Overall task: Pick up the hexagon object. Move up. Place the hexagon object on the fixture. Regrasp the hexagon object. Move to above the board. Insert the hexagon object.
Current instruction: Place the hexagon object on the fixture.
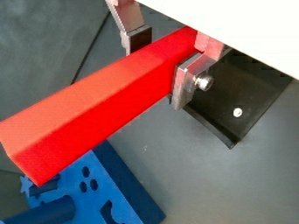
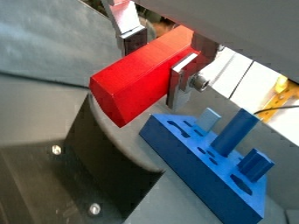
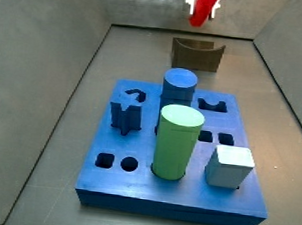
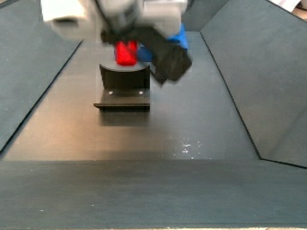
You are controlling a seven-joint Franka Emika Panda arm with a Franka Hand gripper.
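My gripper [image 1: 163, 59] is shut on the hexagon object [image 1: 93, 105], a long bright red rod with flat sides. Its silver fingers [image 1: 191, 80] clamp the rod near one end, and the rest sticks out past the jaws. The same grip shows in the other wrist view [image 2: 160, 59], with the rod [image 2: 135, 80] clear of everything. In a side view the rod [image 3: 202, 3] hangs in the air above the dark fixture [image 3: 195, 53], apart from it. In a side view the gripper [image 4: 126, 40] is right over the fixture [image 4: 122, 85]. The blue board [image 3: 173, 192] lies nearer the camera.
The board bears a light green cylinder [image 3: 178, 142], a blue cylinder [image 3: 180, 87], a pale blue block [image 3: 229, 165] and a blue shaped peg [image 3: 124, 114]. Grey sloping walls [image 3: 64, 66] close in the floor on both sides. The fixture's base plate [image 2: 70, 175] lies flat on the floor.
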